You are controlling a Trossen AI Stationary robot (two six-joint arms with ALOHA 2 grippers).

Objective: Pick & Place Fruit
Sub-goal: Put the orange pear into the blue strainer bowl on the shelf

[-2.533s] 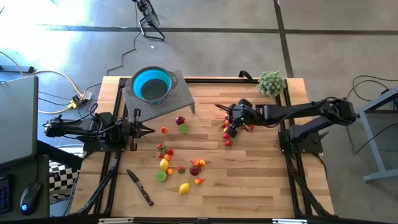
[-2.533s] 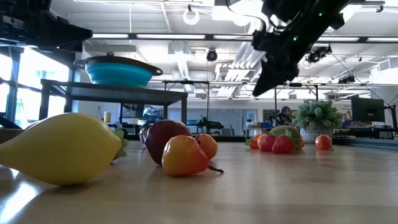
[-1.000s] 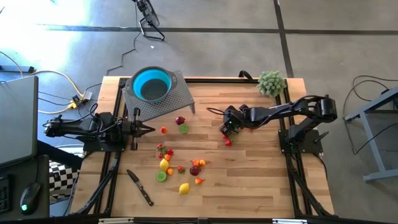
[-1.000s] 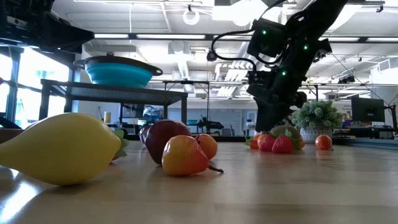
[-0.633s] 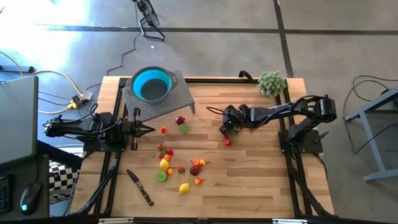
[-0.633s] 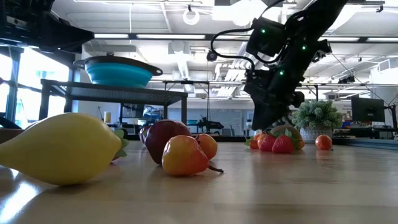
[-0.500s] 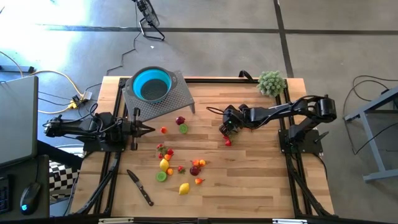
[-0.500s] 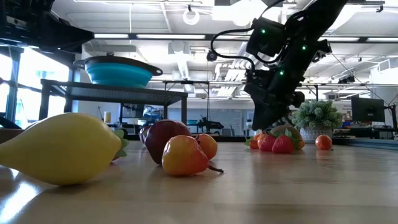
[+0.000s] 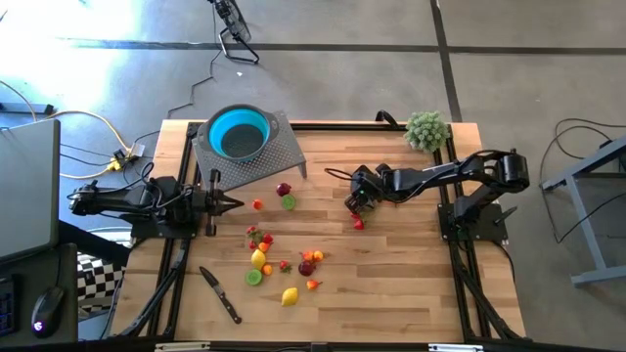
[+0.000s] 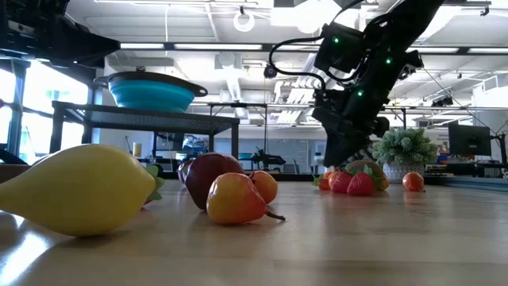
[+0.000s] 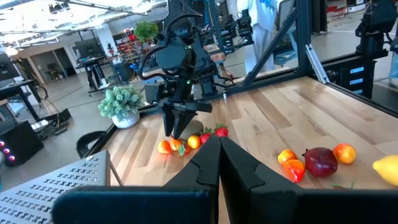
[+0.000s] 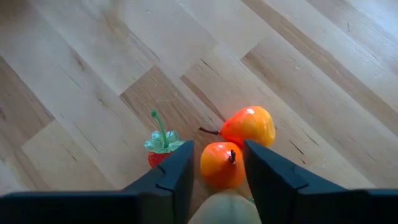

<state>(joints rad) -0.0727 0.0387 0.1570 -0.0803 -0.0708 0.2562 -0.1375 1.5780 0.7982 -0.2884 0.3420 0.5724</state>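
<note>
High view shows the counter with the right claw down at a small fruit cluster near its middle. Its fingers straddle an orange fruit, not plainly squeezing it. A pear lies just beyond, a strawberry beside one finger. Left claw, pressed together, waits well apart, with more fruit scattered nearby.

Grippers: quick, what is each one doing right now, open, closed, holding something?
Left gripper: closed, empty, parked at the table's left edge.
Right gripper: open, its fingers on either side of a small orange fruit, nothing lifted yet.
</note>
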